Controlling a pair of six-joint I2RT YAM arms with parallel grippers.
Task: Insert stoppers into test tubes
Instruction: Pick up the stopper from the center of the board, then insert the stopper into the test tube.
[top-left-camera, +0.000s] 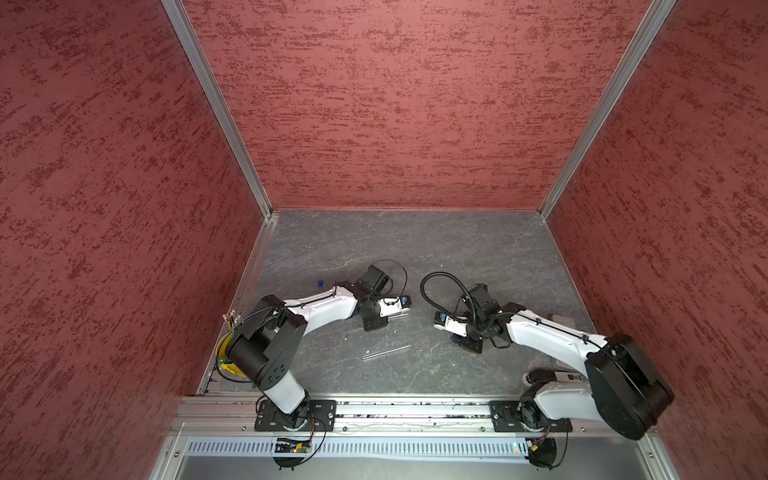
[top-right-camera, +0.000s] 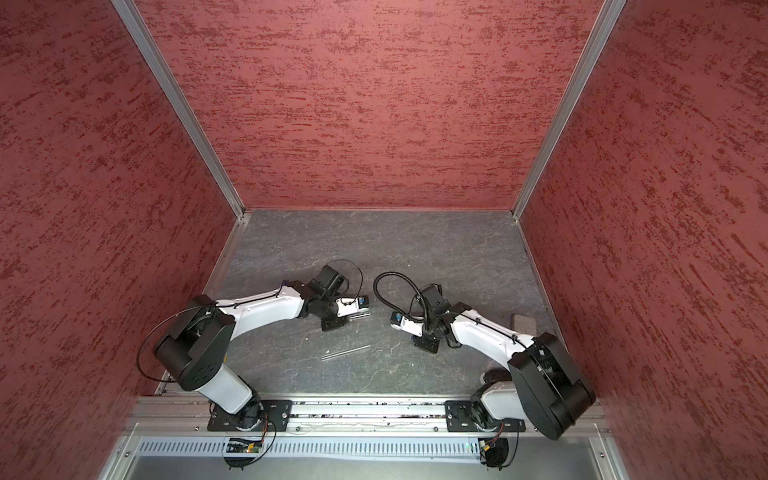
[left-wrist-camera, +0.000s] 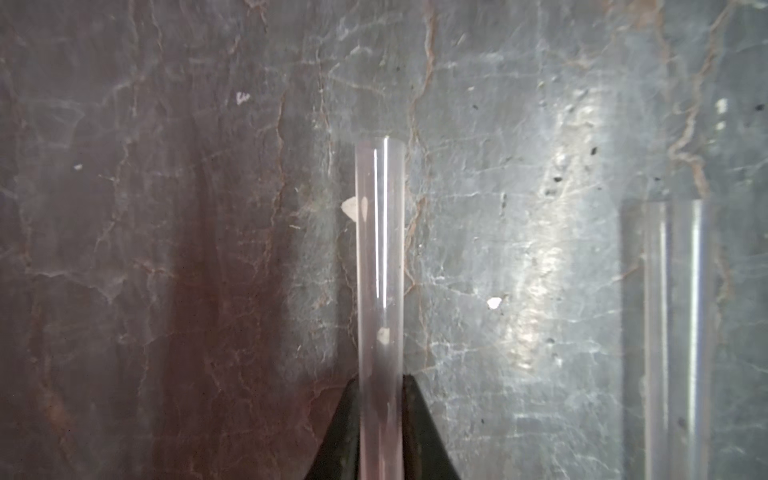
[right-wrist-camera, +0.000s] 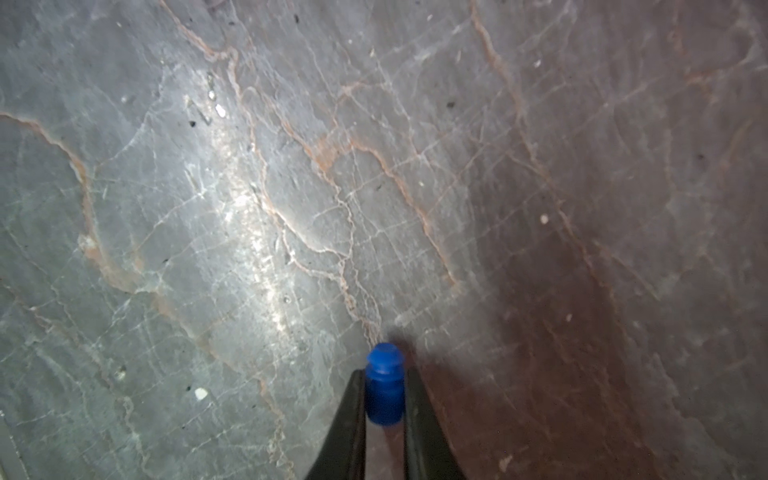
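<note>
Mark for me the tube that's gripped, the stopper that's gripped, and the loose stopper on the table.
gripped test tube (left-wrist-camera: 380, 266): left wrist view, middle of its clear wall.
gripped stopper (right-wrist-camera: 384, 386): right wrist view, middle of its blue body.
loose stopper (top-left-camera: 320, 284): in a top view, its blue top.

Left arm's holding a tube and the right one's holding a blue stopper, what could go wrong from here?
1. The left gripper pinches the held test tube with a long stretch jutting out, so a push on its mouth may tilt it or make it slip.
2. The right gripper leaves only the tip of the blue stopper exposed; slight misalignment may knock it loose.
3. The spare tube lies loose on the table and could roll if brushed.
</note>
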